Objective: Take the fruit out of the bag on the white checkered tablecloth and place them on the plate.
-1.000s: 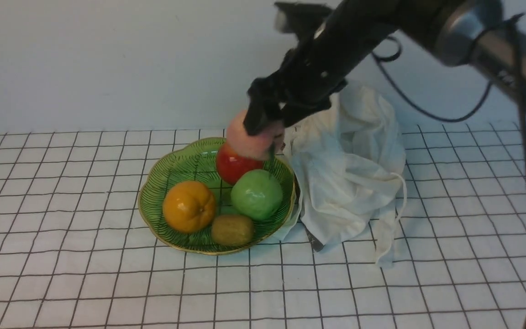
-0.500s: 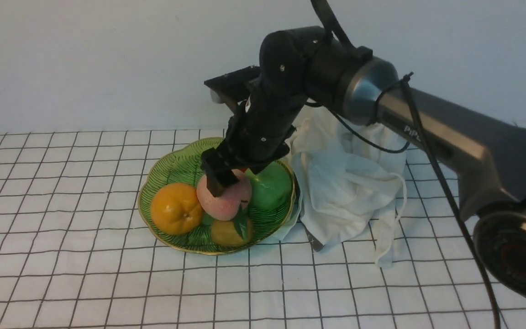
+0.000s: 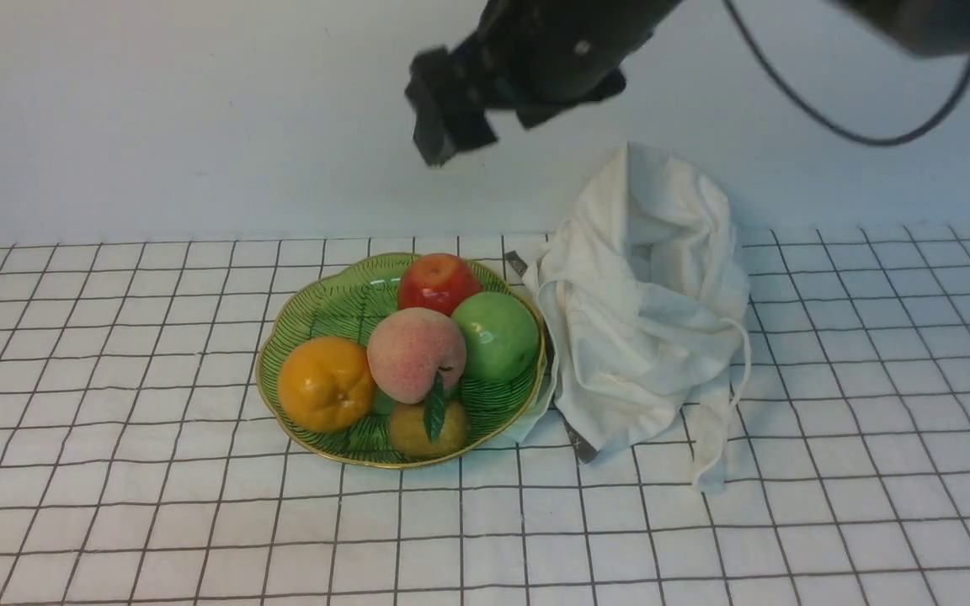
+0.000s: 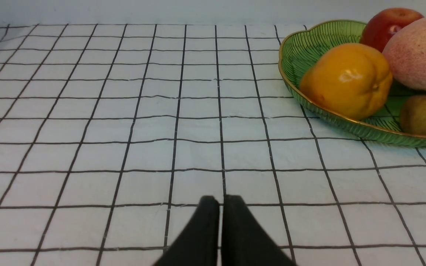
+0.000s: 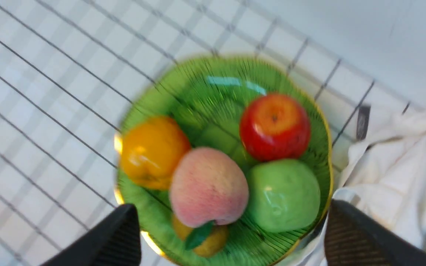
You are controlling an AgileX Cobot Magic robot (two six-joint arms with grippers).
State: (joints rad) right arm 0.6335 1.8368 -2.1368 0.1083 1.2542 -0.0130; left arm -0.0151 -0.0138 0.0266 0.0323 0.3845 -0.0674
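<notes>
Leftmost, seen only from its own wrist camera: left gripper [image 4: 221, 207], fingers pressed flat together, clasping nothing, low over bare white checkered tablecloth [image 3: 114, 505], apart from the plate's left rim. Next, toward the cloth's far edge and about midway along it: green leaf-patterned plate [image 3: 317, 295], gold-rimmed, loaded with fruit. On the plate's left side, an orange [image 3: 325, 383], glossy, touching the peach. In the plate's middle, the peach [image 3: 405, 353], pink and yellow, free of any gripper, resting among the other fruit, its dark green leaf [image 3: 434, 408] hanging toward the near rim. Under that leaf, at the near rim, a brown kiwi [image 3: 409, 433], partly hidden. Behind the peach, at the far rim, a red apple [image 3: 437, 279]. On the plate's right side, a green apple [image 3: 498, 335], pressed against the peach. Just right of the plate, touching its right rim: the white cloth bag [image 3: 645, 320], crumpled and slumped, a grey tag [image 3: 517, 263] at its far left corner, a strap [image 3: 738, 353] trailing down its right side toward the near edge. High above the plate's far rim, blurred in the front view: right gripper [image 5: 231, 206], fingers spread wide, nothing between them, looking down at a slant on the fruit.
</notes>
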